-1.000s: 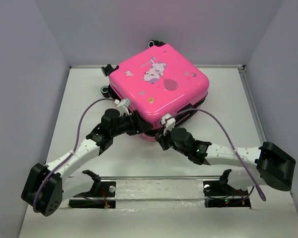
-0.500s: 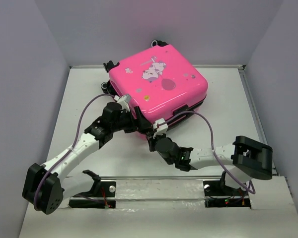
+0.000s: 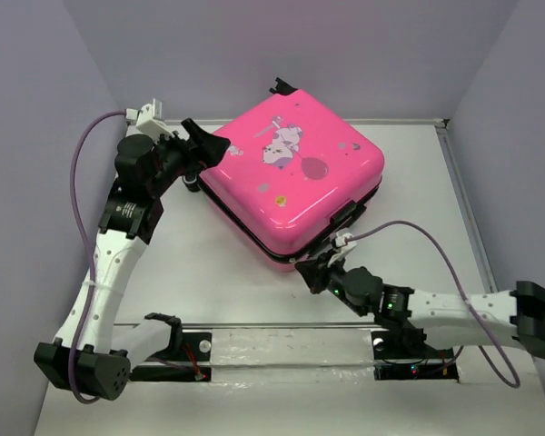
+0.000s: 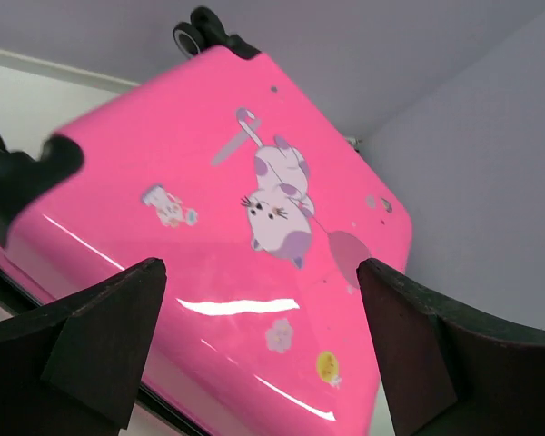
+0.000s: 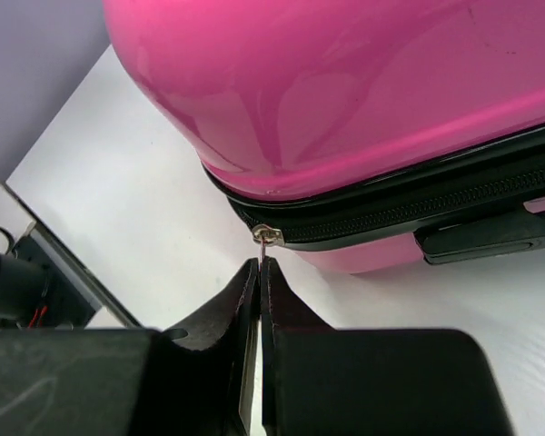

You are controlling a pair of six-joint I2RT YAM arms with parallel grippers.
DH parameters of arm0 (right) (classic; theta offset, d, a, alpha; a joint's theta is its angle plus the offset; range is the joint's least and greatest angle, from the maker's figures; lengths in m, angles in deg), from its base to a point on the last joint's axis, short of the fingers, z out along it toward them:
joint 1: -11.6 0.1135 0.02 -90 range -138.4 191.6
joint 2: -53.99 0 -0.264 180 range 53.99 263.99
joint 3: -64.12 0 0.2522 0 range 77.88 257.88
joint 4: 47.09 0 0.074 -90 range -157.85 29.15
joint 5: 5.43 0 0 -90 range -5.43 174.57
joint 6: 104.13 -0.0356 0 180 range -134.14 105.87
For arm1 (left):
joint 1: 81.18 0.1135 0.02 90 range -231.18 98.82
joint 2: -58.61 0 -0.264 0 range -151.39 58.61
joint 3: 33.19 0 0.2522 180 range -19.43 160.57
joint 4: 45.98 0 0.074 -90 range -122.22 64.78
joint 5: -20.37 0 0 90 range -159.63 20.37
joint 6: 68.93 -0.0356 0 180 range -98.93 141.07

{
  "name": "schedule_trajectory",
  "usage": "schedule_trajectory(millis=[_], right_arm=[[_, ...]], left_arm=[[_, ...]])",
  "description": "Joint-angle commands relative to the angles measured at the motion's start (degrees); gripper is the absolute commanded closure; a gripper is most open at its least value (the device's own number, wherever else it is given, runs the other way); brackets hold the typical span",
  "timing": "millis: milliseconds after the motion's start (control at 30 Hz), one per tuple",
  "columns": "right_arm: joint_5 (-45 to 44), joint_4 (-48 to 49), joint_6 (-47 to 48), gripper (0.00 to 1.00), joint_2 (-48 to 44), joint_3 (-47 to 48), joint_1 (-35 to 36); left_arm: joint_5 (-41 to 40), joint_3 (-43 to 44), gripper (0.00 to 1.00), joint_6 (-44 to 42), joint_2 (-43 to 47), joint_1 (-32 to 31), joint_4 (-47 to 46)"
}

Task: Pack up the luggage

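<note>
The luggage lies flat on the white table towards the far wall, turned corner-on to the arms, its pink shell with the cat print facing up and its lid down on the base. A black wheel shows at its far corner. The left gripper is raised beside the suitcase's left corner with its jaws spread wide and nothing between them. In the left wrist view the two dark fingers stand far apart, the pink lid in sight beyond them and untouched. The right gripper is held above the table at the near corner of the case, fingers pressed together. In the right wrist view its tips meet just under the small metal zipper pull, and a thin tab runs down from the slider into the pinch, so it has hold of the pull. The black zipper track runs away to the right along the seam between the two shells – closed along the stretch in view
</note>
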Motion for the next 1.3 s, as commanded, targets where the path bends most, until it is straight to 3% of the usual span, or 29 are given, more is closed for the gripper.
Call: schedule_trajectory(millis=[0,133,233,267,667,1000,1100,1133,1167,1200,1233,1267], right_arm=[[2.1,-23.0,-6.4,0.93,-13.3,-0.1,1.9],[0.2,-35.2,-8.8,0.72,-19.5,1.6,1.9],[-2.4,-41.4,-9.0,0.45,-20.6,4.5,1.9],[-2.9,-42.7,-9.2,0.42,-20.7,5.2,1.9],[-2.1,-47.2,-10.1,0.35,-24.6,6.0,1.9],[-5.4,-47.3,-10.3,0.22,-21.0,7.5,1.9],[-7.1,-47.6,-11.0,0.21,-19.1,8.2,1.9],[-7.6,-47.7,-11.7,0.21,-18.7,8.3,1.3],[-8.1,-47.9,-12.0,0.21,-18.5,8.3,0.8],[-8.6,-48.0,-12.3,0.19,-18.3,8.2,0.1],[-8.4,-48.1,-12.7,0.19,-18.4,7.9,-2.5],[-7.9,-48.2,-12.8,0.18,-18.5,7.7,-4.6]], left_arm=[[2.0,-5.2,0.01,-1.6,1.7,5.9,-2.5],[1.8,-6.7,0.01,-0.1,-3.3,13.2,-4.9],[3.1,-6.1,0.01,3.3,-8.2,16.8,-7.3],[3.0,-5.9,0.01,4.2,-9.1,17.0,-9.1],[7.3,6.5,0.01,10.1,-31.8,17.1,-14.4],[11.9,2.8,0.04,21.4,-38.0,17.0,-31.4],[12.7,2.3,0.15,24.5,-38.8,16.7,-35.1],[12.9,2.2,0.23,25.9,-38.9,16.7,-37.1],[13.1,2.1,0.33,25.9,-38.9,16.7,-37.1],[13.6,1.7,0.5,27.3,-38.8,16.7,-39.7],[14.5,1.5,0.76,27.8,-38.7,16.7,-41.0],[14.7,1.3,0.86,28.1,-38.3,16.7,-42.6]])
